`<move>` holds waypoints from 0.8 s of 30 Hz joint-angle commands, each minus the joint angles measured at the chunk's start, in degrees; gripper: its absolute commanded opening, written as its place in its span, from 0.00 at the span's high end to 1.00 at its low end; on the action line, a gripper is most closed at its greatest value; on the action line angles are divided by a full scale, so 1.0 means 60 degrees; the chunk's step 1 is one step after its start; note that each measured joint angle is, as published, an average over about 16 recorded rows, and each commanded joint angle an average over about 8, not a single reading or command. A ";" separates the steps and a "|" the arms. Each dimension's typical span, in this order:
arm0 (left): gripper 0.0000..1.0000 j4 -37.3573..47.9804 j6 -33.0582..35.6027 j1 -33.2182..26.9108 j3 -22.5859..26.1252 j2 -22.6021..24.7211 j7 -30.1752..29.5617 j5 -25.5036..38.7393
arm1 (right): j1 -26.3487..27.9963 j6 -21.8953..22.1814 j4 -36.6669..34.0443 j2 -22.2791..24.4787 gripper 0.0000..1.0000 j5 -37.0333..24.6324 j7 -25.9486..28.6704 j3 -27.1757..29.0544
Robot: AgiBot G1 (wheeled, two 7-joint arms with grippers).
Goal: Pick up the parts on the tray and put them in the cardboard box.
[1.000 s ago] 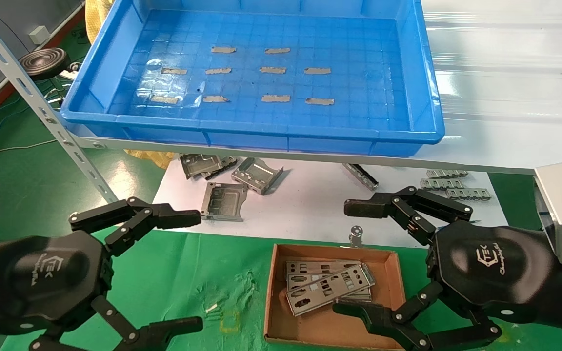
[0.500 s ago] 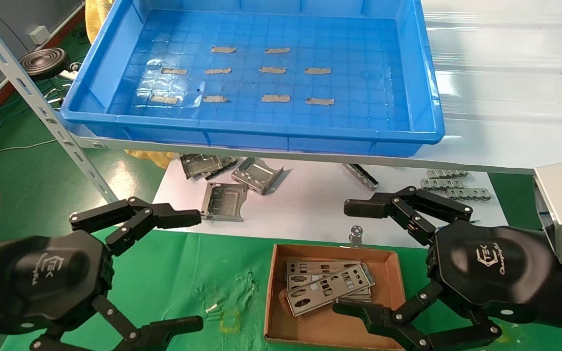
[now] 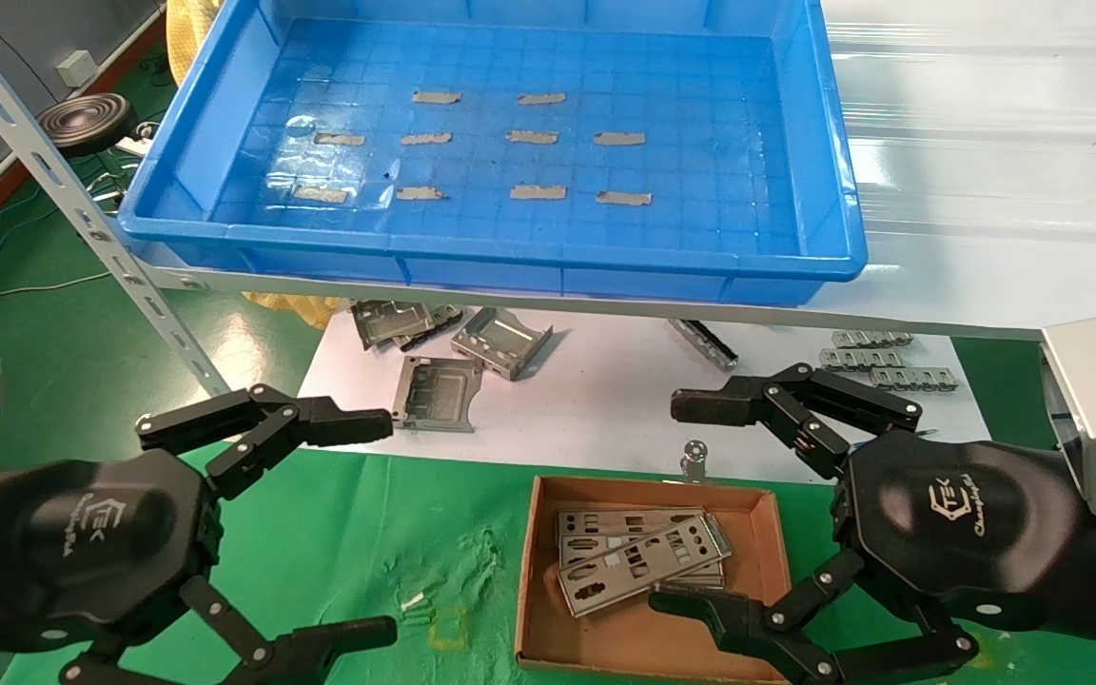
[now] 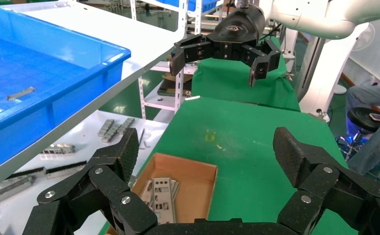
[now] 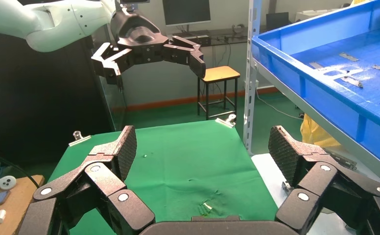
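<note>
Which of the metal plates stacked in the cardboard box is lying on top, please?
The tilted plate is on top: it lies askew across the stack in the cardboard box, one end toward the right claw, while the plates underneath sit square.

From the head we look forward and down on the whole workspace: the tray (image 3: 225,124) on its shelf lies farthest off, the cardboard box (image 3: 776,533) on the green cloth sits close below us, and both grippers fill the near corners. From the left wrist we look level across the cloth, past the left gripper (image 4: 205,161) in the close foreground, toward the right gripper (image 4: 217,61) farther off; this view shares the box (image 4: 198,171) and a tray (image 4: 80,98) side with the head view. From the right wrist we face the opposite way, past the right gripper (image 5: 205,154) to the left gripper (image 5: 149,56), sharing the tray (image 5: 320,98) and cloth.
</note>
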 commanded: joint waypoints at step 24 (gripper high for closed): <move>0.00 0.0000 0.0000 -0.0001 0.0001 0.0000 0.0000 0.0000 | 0.0000 0.0000 0.0000 0.0000 0.00 0.0000 0.0000 0.0000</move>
